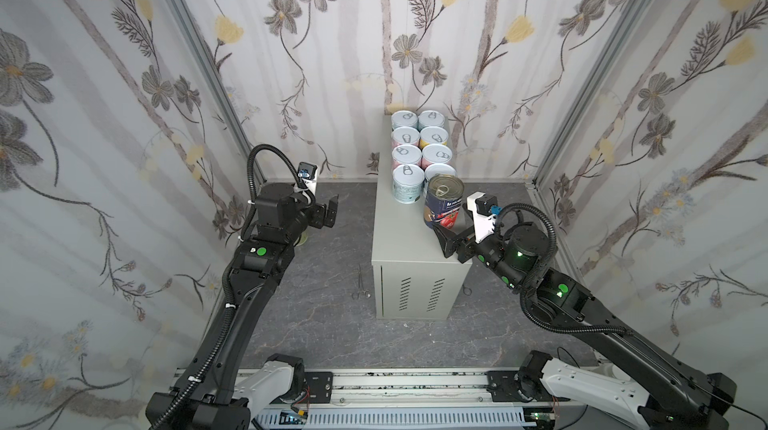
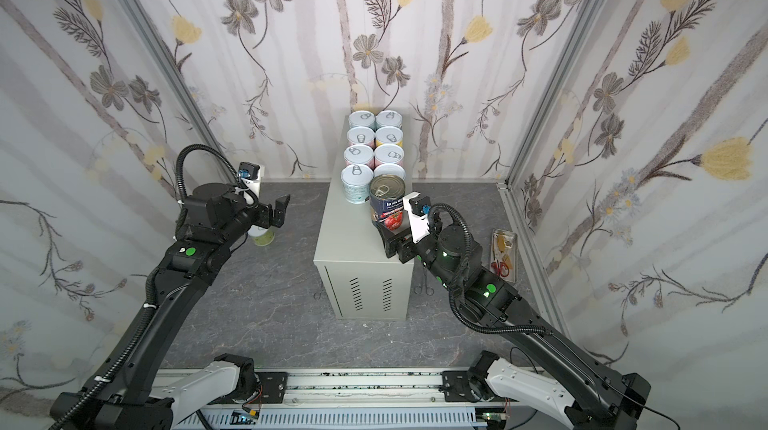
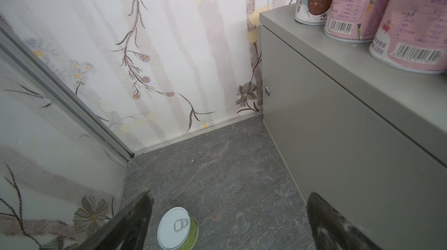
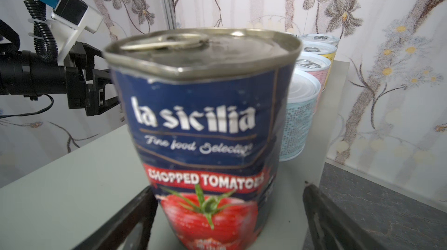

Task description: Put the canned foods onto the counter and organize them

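1. The left arm reached in from the near left with its elbow raised. The left hand (image 1: 328,211) hung roughly level above the dark marbled surface (image 1: 332,324), left of the desk (image 1: 399,249). Its jaws stood wide apart with nothing between them.
2. Almost beneath that hand, a green-labelled can (image 3: 177,228) stood upright on the surface, well apart from the desk. It looked like the one can not yet put up. If the hand came down off-centre, a finger might land on the lid or knock the can toward the left wall.
3. The desk stood in the middle, its far end against the wall. Eight short cans (image 1: 419,153) sat in two tidy rows on the far part of its top, and the near part was bare.
4. The tomato can (image 1: 444,201) stood upright at the near end of the right row, close to the desk's right edge. It hid part of the short can behind it, and I could not tell whether the two touched. Its rim looked dented.
5. The right arm came in from the near right, forearm low beside the desk's right edge. The right hand (image 1: 446,241) lay level with its jaws wide, straddling the tomato can's lower part. One of its fingers (image 4: 130,219) sat close against the label and the other showed a clear gap, so no firm grip showed. An uneven squeeze or a sideways pull could tip this tall can off the right edge or into the rows.
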`<state>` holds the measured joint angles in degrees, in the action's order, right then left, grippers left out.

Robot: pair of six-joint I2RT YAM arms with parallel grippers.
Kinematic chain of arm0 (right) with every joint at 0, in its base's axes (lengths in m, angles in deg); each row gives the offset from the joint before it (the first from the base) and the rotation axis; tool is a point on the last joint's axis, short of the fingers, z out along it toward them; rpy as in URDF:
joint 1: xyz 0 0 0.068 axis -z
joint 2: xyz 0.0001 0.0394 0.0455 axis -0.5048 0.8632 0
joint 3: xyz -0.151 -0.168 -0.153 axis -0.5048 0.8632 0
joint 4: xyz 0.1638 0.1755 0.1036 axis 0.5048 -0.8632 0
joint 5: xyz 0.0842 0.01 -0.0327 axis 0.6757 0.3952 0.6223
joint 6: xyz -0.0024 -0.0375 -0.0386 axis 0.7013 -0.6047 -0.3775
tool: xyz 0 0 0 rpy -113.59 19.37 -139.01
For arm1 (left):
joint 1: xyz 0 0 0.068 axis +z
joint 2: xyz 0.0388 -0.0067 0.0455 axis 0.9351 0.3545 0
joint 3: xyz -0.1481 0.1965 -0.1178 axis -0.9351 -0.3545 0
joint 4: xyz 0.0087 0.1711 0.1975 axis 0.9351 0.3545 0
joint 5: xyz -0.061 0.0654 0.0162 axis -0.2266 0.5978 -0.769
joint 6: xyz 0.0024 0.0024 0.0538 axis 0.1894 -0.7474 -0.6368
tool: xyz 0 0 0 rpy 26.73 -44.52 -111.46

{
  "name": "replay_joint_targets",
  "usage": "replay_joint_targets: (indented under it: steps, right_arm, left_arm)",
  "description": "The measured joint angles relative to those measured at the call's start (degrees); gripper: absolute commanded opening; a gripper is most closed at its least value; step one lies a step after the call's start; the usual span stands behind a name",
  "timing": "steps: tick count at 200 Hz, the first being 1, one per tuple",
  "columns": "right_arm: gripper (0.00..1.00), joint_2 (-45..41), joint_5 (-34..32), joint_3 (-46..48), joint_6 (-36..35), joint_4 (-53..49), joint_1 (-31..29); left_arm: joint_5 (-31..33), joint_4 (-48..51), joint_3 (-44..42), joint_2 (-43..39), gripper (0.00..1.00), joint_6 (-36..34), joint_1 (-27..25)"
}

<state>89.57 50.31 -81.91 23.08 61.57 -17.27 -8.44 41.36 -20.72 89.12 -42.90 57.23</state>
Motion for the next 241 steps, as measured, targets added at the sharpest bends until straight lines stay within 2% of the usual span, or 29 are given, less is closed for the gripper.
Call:
replay_joint_targets:
  steps: [124, 182, 241]
  right_arm:
    - [0.83, 4.8, -1.5, -1.3, -0.9, 4.2, -0.4]
    - [0.75, 5.2, -1.9, -1.3, -0.8, 4.9, 0.2]
    - [0.73, 6.0, -0.9, -1.5, -0.4, 5.6, 2.5]
  left_arm:
    - [0.8, -3.6, -0.6, -0.8, 1.00, 0.2, 0.0]
    - [1.2, -3.6, -0.3, -0.1, 1.00, 0.2, 0.0]
    - [1.2, -3.6, 0.0, 0.2, 1.00, 0.2, 0.0]
